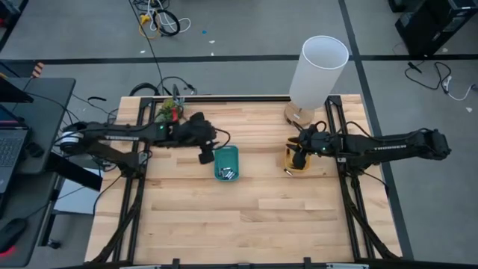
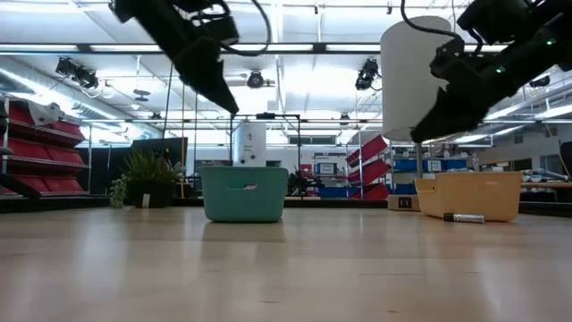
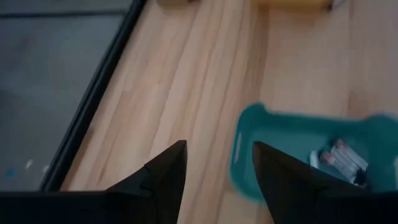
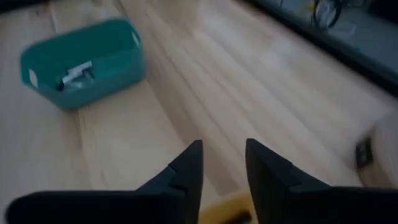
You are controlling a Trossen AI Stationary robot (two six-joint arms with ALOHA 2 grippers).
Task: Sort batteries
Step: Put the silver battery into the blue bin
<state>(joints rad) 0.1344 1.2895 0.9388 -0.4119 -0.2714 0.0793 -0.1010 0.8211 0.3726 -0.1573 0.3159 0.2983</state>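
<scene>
A teal tray (image 1: 226, 163) sits mid-table and holds several silvery batteries (image 3: 339, 162); they also show in the right wrist view (image 4: 76, 74). To its right stands a yellow tray (image 1: 296, 159). One dark battery (image 2: 464, 217) lies on the table just in front of the yellow tray (image 2: 469, 195). My left gripper (image 3: 217, 149) hangs open above the table beside the teal tray's left side (image 1: 205, 155), nothing between its fingers. My right gripper (image 4: 222, 144) is open above the yellow tray (image 1: 299, 157), also holding nothing.
A tall white cylinder (image 1: 317, 71) on a wooden base stands at the far right, just behind the yellow tray. Black frame rails (image 1: 134, 172) run along both table sides. Bare wood (image 1: 246, 224) stretches across the near half of the table.
</scene>
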